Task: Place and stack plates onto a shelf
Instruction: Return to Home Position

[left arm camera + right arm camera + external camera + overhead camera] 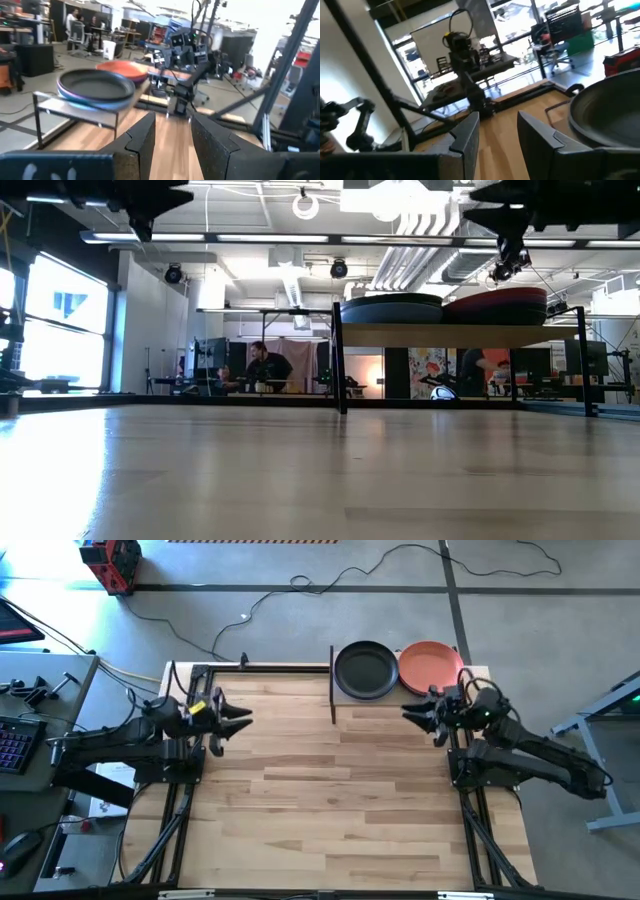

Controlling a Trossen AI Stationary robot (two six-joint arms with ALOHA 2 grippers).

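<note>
Small light-wood shelf (400, 333) with dark posts, table's far edge by the right corner, holds two stacks, one topped by a dark round plate (366, 670), one by an orange round plate (430, 665). Both left gripper (240, 721) and right gripper (414, 715) spread, empty, near the side edges. Stacking looks finished.

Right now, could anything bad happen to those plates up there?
The right gripper hangs open close to the orange plate; a swing could knock that pile. Both piles, the other topped by a black plate, sit on a raised shelf at the far edge of the table, so a bump might send them off.
</note>
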